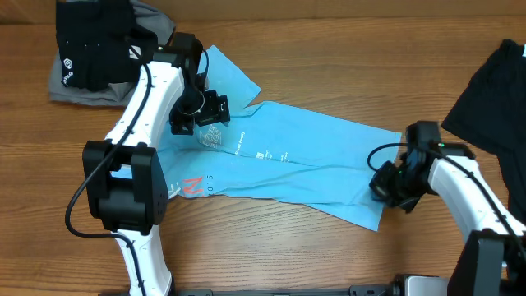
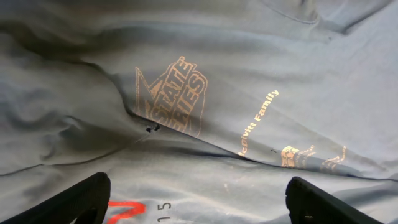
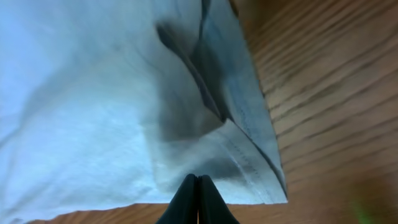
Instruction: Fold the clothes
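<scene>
The light blue T-shirt (image 1: 312, 148) lies spread slantwise across the wooden table, with white lettering and a red-orange print near its left end. My left gripper (image 1: 201, 111) hovers over its left part, open and empty; the left wrist view shows both fingers wide apart (image 2: 199, 190) above the printed cloth (image 2: 249, 74). My right gripper (image 1: 388, 185) is at the shirt's right end. In the right wrist view its fingers (image 3: 198, 180) are pressed together at the stitched hem of the cloth (image 3: 93, 93), which puckers there.
A black garment (image 1: 493, 90) lies at the right edge. At the top left a black garment (image 1: 94, 41) rests on a grey one (image 1: 82, 82). Bare wooden table (image 1: 345, 49) lies behind and in front of the shirt.
</scene>
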Available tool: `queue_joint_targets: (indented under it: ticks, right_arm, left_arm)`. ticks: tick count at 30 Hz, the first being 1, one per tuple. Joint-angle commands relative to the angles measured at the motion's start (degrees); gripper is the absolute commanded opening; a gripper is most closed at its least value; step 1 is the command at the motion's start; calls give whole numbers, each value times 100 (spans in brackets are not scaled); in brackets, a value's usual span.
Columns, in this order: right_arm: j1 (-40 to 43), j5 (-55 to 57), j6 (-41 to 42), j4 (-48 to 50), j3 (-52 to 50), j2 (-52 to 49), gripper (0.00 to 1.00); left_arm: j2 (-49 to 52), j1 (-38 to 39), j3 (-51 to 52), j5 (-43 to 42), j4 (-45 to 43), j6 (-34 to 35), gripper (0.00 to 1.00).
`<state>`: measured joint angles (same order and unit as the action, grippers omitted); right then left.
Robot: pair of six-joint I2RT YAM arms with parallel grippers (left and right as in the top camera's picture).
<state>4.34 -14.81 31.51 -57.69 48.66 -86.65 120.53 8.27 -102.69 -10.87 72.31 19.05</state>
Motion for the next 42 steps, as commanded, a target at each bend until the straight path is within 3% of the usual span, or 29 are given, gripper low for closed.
queue_joint_targets:
  ticks: [1,9,16,23,35,42]
  right_arm:
    - [-66,-363,-133,201,-328,-74,4]
    - [-66,-608,-87,603,-841,-114,4]
    - [-44,-385,595,896,-1314,-114,4]
    - [125,208,1228,584,-1215,-114,4]
    - [1502,1349,1154,-909,61,-111,4]
    - [1853,1263,920,-1169,179,20,4]
  left_arm:
    - [-68,11,-92,120,11,-66,93]
    - [-68,11,-92,120,52,-66,95]
    - [-68,11,-92,125,118,-70,96]
    - [-68,11,-92,348,256,-129,97]
    - [-68,11,-92,494,275,-125,100]
    - [-68,11,-92,496,210,-105,100]
